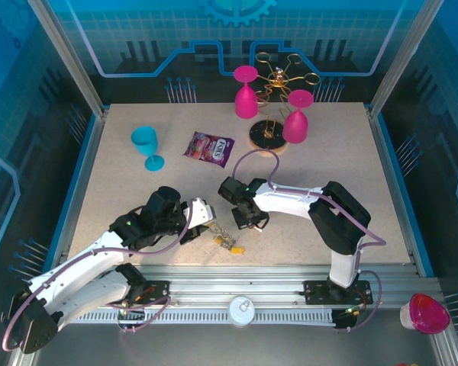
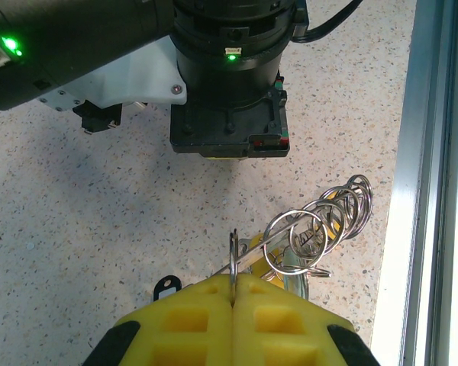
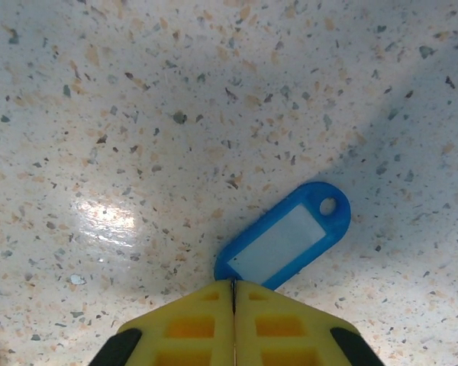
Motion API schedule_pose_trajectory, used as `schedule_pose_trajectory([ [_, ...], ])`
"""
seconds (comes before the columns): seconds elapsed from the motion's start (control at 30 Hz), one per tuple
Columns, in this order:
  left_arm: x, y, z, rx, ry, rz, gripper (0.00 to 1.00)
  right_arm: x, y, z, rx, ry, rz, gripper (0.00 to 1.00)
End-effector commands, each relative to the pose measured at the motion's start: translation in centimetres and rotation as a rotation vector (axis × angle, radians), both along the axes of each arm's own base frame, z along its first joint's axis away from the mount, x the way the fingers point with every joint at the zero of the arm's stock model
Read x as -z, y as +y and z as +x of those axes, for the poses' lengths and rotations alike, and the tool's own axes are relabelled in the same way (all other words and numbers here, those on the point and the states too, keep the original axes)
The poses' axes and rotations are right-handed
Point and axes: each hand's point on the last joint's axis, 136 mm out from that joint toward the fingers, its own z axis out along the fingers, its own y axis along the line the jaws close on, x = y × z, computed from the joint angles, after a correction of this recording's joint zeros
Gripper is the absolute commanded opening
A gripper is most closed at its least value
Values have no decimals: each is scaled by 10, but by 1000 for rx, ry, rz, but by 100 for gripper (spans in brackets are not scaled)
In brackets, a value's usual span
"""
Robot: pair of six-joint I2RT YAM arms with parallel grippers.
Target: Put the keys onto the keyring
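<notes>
My left gripper (image 2: 233, 276) is shut on the keyring (image 2: 233, 252), a thin grey metal ring seen edge-on between the yellow fingertips. Several small split rings (image 2: 320, 227) of the keys are strung on it, with a yellow tag (image 2: 290, 267) behind and a dark tag (image 2: 166, 288) on the table to the left. From above, that bunch (image 1: 227, 242) hangs just right of the left gripper (image 1: 208, 227). My right gripper (image 3: 233, 284) is shut on the end of a blue tag (image 3: 286, 242), most of which lies beyond the tips. The right gripper (image 1: 250, 219) is low over the table beside the bunch.
A teal goblet (image 1: 146, 145) stands at the back left and a purple snack packet (image 1: 210, 148) lies mid-table. Two pink goblets (image 1: 246, 91) (image 1: 296, 116) flank the gold wire rack's wooden base (image 1: 266, 138). The front metal rail (image 2: 427, 191) runs close beside the keyring.
</notes>
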Motion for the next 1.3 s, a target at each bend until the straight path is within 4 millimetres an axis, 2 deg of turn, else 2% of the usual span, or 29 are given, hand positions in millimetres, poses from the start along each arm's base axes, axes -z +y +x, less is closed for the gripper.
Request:
schedule_pose_trajectory([
  [0.0,-16,-9,2,46,-52,-45,0,-2,-5,3,13,-5,-32,4],
  [0.13,-16,-10,2,46,-55,-46,0,-16,-3,7,11,-50,-2,0],
  [0.27,-19,-11,5,40,-69,-55,0,-54,2,13,-74,-195,147,0],
  [0.33,-21,-13,8,32,-74,-73,0,-74,7,10,-183,-274,253,0],
  [0.43,-23,-18,10,25,-72,-111,0,-94,11,7,-305,-331,391,0],
  [0.6,-28,-24,10,25,-56,-164,0,-132,35,-15,-549,-375,682,0],
  [0.8,-25,-25,7,28,-36,-181,0,-165,44,-29,-700,-449,874,0],
  [0.9,-23,-27,7,23,-21,-189,0,-178,51,-37,-745,-455,970,0],
  [1.0,-21,-29,7,16,0,-198,0,-182,59,-43,-764,-403,1042,0],
  [1.27,-19,-32,11,-21,35,-222,0,-179,72,-48,-774,-300,1118,0],
])
